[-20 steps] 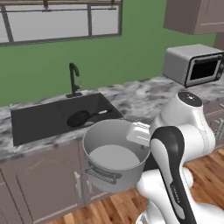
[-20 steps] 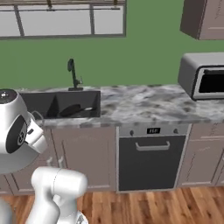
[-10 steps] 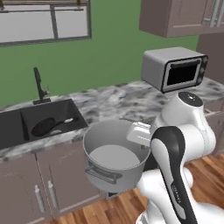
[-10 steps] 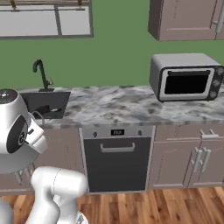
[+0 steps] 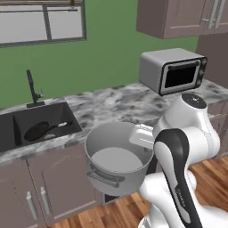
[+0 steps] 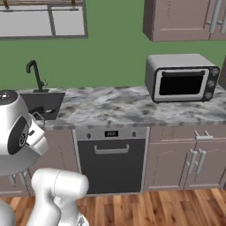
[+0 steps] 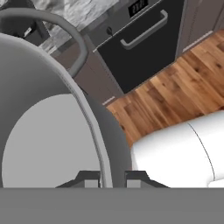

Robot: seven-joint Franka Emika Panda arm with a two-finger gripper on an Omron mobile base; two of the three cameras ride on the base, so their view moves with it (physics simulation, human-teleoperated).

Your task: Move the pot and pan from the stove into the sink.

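The light-grey pot (image 5: pixel 113 160) hangs in the air in front of the lower cabinets, level and empty. My gripper (image 5: pixel 136 140) is shut on the right side of its rim. In the hand view the gripper (image 7: pixel 111 179) has one fingertip inside and one outside the pot (image 7: pixel 43 144) wall. The black pan (image 5: pixel 37 131) lies in the dark sink (image 5: pixel 44 115), its handle pointing right. The sink (image 6: pixel 46 102) is left of and behind the pot. The stove is out of view.
A slim black faucet (image 5: pixel 31 89) stands behind the sink. On the marble counter (image 5: pixel 116 104) to the right sits a silver microwave (image 5: pixel 173 71). A dark appliance front (image 6: pixel 112 163) with a handle sits below the counter. Wooden floor (image 7: pixel 175 87) lies under the pot.
The whole picture has shifted: the sink and faucet slid left and the microwave came further into view, so the camera has moved. The pot stays in my grip in the same place relative to the arm.
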